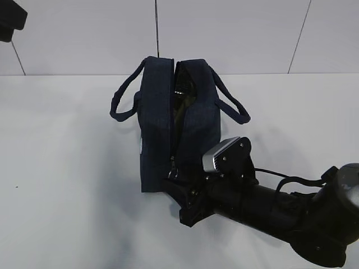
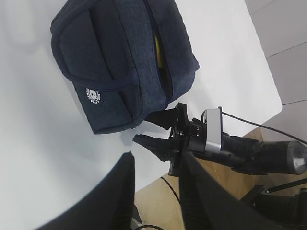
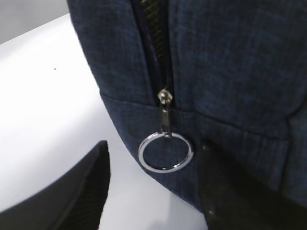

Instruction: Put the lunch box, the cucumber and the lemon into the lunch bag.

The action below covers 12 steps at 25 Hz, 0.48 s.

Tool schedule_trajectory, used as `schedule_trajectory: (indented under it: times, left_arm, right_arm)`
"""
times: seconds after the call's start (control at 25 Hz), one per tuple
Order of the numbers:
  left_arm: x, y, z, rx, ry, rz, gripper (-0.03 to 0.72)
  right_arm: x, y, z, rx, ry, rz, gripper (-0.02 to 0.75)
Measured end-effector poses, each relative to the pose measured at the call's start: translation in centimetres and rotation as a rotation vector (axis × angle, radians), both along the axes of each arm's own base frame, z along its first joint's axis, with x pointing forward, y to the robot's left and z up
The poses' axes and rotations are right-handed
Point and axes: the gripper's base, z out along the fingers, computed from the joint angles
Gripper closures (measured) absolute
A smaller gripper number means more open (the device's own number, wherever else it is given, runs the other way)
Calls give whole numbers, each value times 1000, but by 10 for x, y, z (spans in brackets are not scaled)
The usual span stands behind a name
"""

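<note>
The navy lunch bag (image 1: 168, 129) stands on the white table with its top zipper partly open. A yellow sliver, the lemon (image 2: 157, 50), shows inside the opening. The lunch box and cucumber are hidden. My right gripper (image 1: 175, 188) is open at the bag's near end. In the right wrist view its fingers (image 3: 86, 191) stand either side of the metal ring pull (image 3: 165, 152) without touching it. My left gripper (image 2: 157, 158) is open and empty, held above the table's near edge. The left wrist view looks down on the bag (image 2: 120, 62) and the right gripper (image 2: 143, 127).
The bag's two loop handles (image 1: 124, 101) stick out left and right. Its white logo (image 2: 93, 96) faces the left side. The table edge (image 2: 158, 179) runs close below the right gripper, with floor beyond. A dark part (image 1: 11, 19) shows at top left.
</note>
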Motion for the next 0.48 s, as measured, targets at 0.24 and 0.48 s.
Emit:
schedule_trajectory:
  times: [0.24, 0.48]
  left_arm:
    - [0, 0, 0, 0, 0, 0, 461]
    - [0, 0, 0, 0, 0, 0, 461]
  right_arm:
    - [3, 2, -1, -29, 13, 5, 302]
    - [10, 9, 1, -52, -1, 40, 302]
